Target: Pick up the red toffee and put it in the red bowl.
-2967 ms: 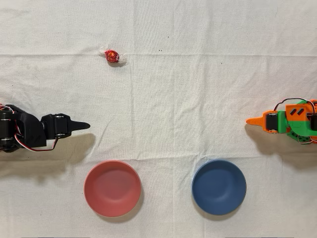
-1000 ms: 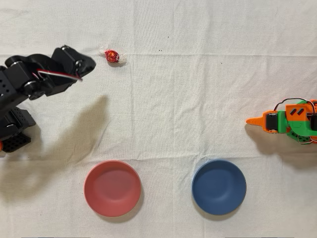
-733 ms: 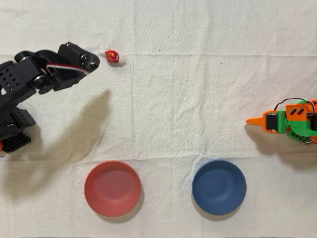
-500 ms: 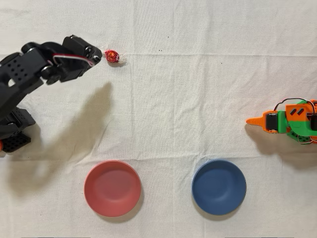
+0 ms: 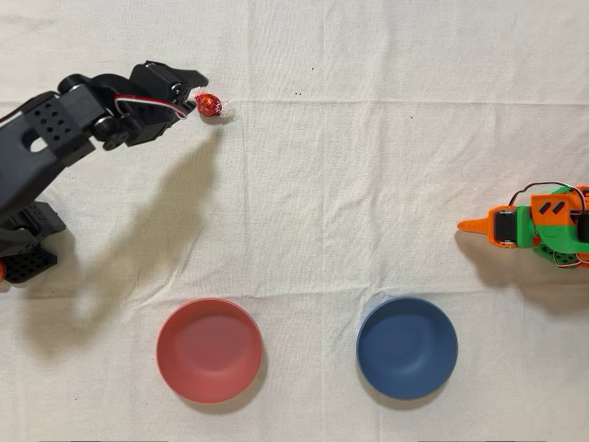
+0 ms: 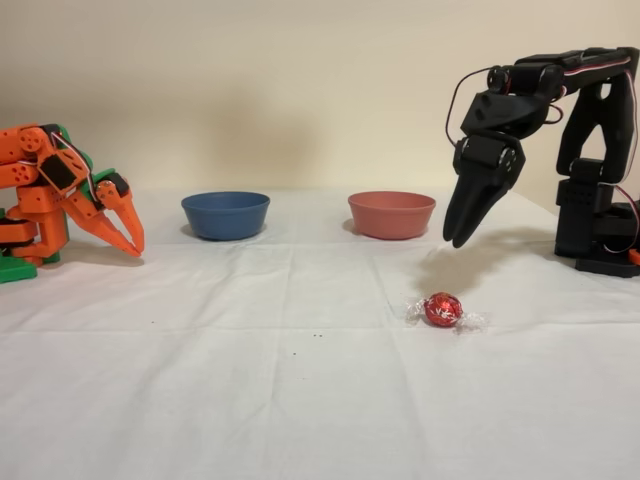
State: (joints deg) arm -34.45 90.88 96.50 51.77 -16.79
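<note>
The red toffee (image 5: 208,105) (image 6: 443,309), a shiny red sweet in a clear twisted wrapper, lies on the white cloth. My black gripper (image 5: 201,79) (image 6: 455,240) hangs in the air above it, pointing down with its fingers partly open and nothing between them. In the fixed view its tips are a short way above the toffee and slightly to the right. The red bowl (image 5: 209,350) (image 6: 391,215) is empty; it sits low and left in the overhead view and behind the toffee in the fixed view.
A dark blue bowl (image 5: 407,347) (image 6: 225,214) sits empty beside the red one. The idle orange arm (image 5: 534,226) (image 6: 60,190) rests at the table's other side. My arm's base (image 6: 598,235) stands at the right of the fixed view.
My arm has risen from its rest near the left edge and swung toward the toffee, and its tip now reaches just beside the sweet. The toffee and bowls have not moved.
</note>
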